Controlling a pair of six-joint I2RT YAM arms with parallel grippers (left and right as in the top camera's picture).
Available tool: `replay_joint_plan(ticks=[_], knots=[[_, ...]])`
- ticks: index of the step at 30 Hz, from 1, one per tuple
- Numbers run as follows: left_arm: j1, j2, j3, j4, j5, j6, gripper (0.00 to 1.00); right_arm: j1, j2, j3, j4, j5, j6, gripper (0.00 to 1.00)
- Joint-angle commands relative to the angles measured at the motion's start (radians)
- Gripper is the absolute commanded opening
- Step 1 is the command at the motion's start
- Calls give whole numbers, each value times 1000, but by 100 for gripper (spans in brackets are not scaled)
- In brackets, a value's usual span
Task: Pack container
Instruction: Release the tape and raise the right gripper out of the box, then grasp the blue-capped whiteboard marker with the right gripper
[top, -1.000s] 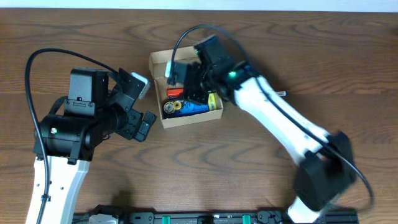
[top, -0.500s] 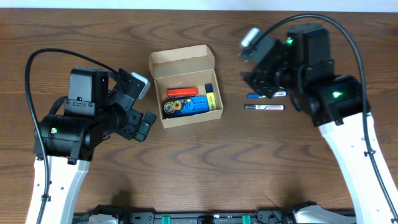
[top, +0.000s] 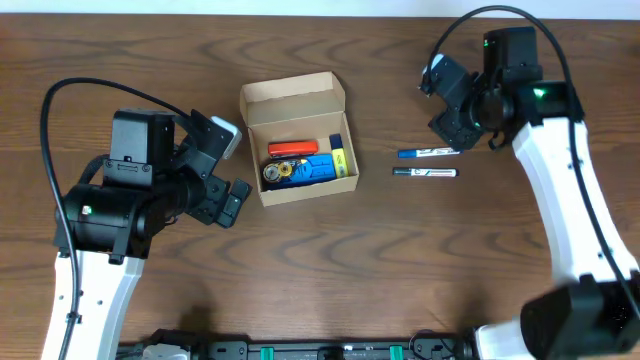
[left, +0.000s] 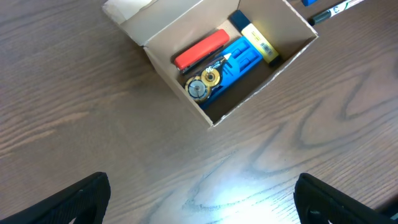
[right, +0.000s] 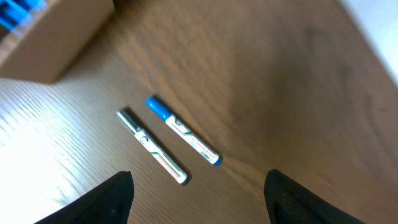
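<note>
Though part-filled with red, blue and yellow items (top: 300, 165), container (top: 290, 97) open mid-table (top: 330, 260), blue-capped marker (top: 428, 153) and black-capped marker (top: 424, 172) unpacked beside it; left gripper (left: 202, 180) spread wide, right gripper (right: 198, 180) parted, both empty.

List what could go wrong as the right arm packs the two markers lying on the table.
1. The blue-capped marker and black-capped marker lie close side by side; the open right gripper could nudge or pinch both.
2. The container already holds a red item, blue item and yellow item, so a marker might end up propped over the rim.
3. The open left gripper is not bracing the container; a bump could slide it.
</note>
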Motion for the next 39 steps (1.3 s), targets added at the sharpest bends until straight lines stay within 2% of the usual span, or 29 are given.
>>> replay_joint_plan(ticks=[1,17,39], knots=[[5,0,11,-2,14,-7,95,-20,83,-2,-2,-1,-72,70],[5,0,11,-2,14,-7,95,-27,393,-2,93,86,-97,65],[5,0,11,-2,14,-7,95,-27,484,-14,131,85,-176,64]])
